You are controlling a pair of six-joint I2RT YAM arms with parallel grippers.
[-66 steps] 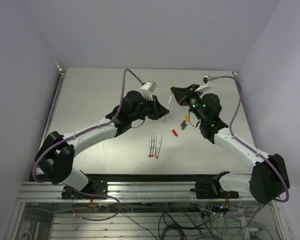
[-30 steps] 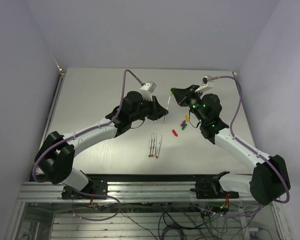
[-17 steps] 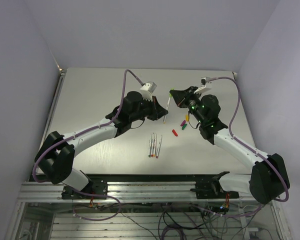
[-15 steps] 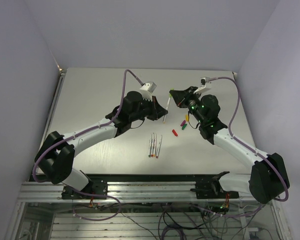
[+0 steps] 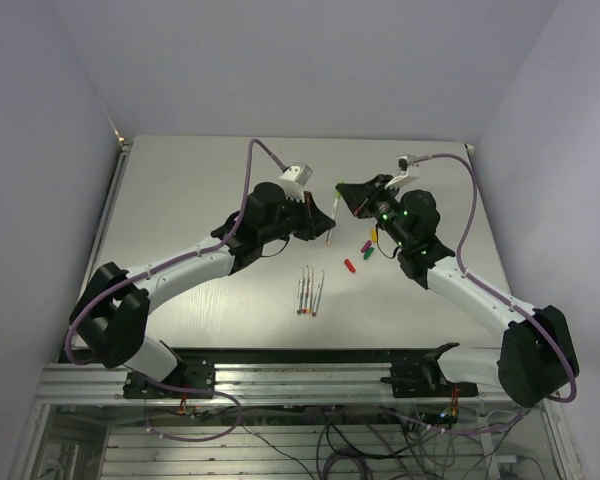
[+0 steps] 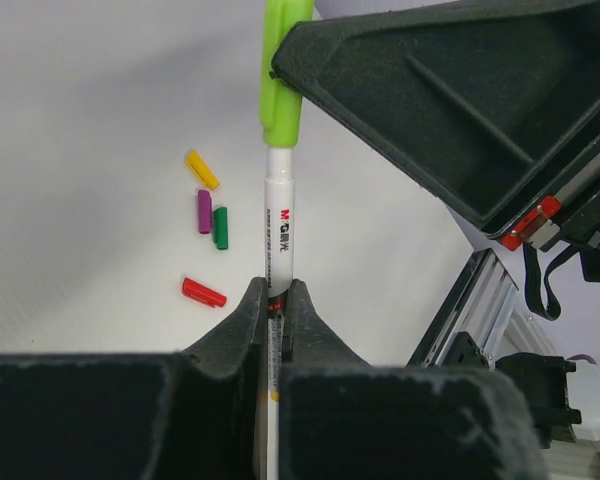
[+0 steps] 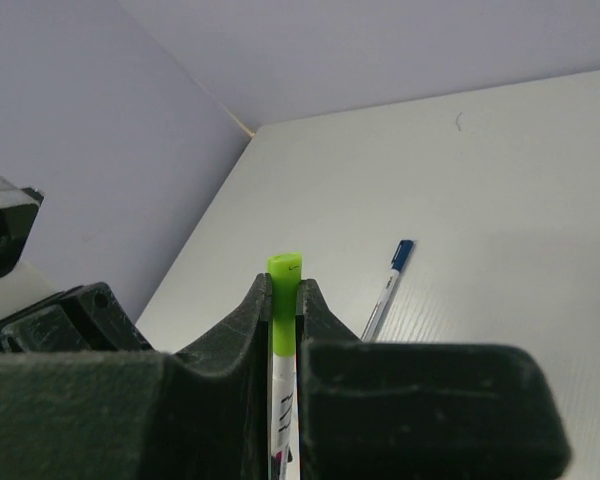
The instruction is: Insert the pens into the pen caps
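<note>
Green cap (image 6: 280, 75) closer, perhaps on pen (image 6: 278, 235)

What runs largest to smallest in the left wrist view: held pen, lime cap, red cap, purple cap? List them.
held pen
lime cap, nearer the camera
red cap and purple cap look alike

loose caps (image 5: 365, 247) lie on the table (image 5: 180, 200), right of and behind the row of pens (image 5: 309, 292).
</note>
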